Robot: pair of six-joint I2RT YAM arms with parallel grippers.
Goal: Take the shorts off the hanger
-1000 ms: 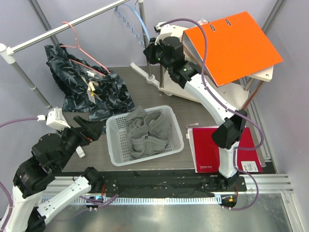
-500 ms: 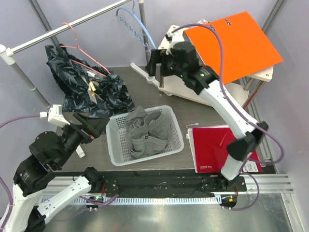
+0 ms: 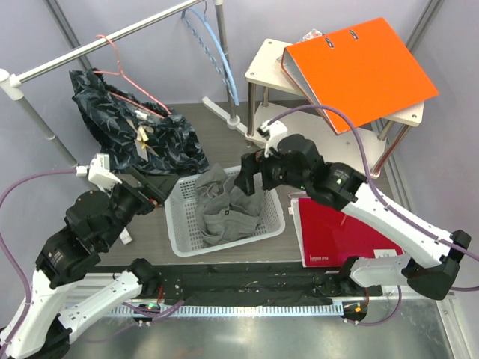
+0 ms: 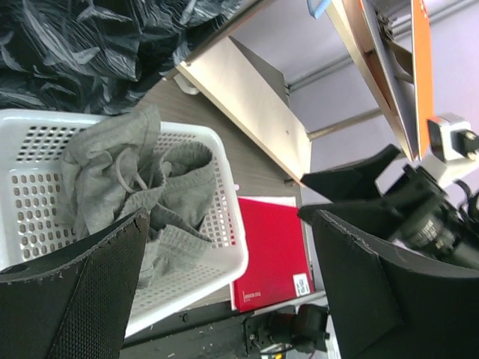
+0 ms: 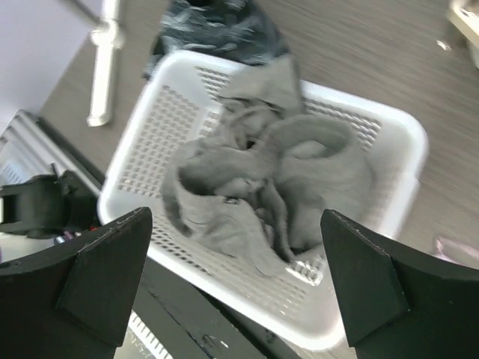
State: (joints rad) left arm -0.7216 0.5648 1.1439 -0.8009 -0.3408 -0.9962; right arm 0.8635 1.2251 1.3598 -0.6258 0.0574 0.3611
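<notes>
Grey shorts [image 3: 228, 206] lie crumpled in a white basket [image 3: 224, 247] at the table's middle. An empty blue hanger [image 3: 221, 56] hangs on the rail. A pink hanger [image 3: 123, 75] carries a dark patterned garment [image 3: 142, 138]. My right gripper [image 3: 251, 176] hovers open over the basket's far right corner, holding nothing. In its wrist view the right gripper [image 5: 236, 217] looks down on the shorts [image 5: 277, 172] and basket [image 5: 157, 142]. My left gripper [image 3: 153, 191] stands open at the basket's left. Its wrist view shows the left gripper [image 4: 228, 224], empty, with the shorts [image 4: 127, 187] beyond.
An orange binder [image 3: 359, 67] rests on a small table [image 3: 266, 63] at the back right. A red binder [image 3: 337, 228] lies right of the basket. The rail [image 3: 97, 46] crosses the back left, with an upright pole [image 3: 224, 67] near the blue hanger.
My right gripper opened beside the blue hanger and swung down and forward to the basket. The left gripper shifted slightly toward the basket.
</notes>
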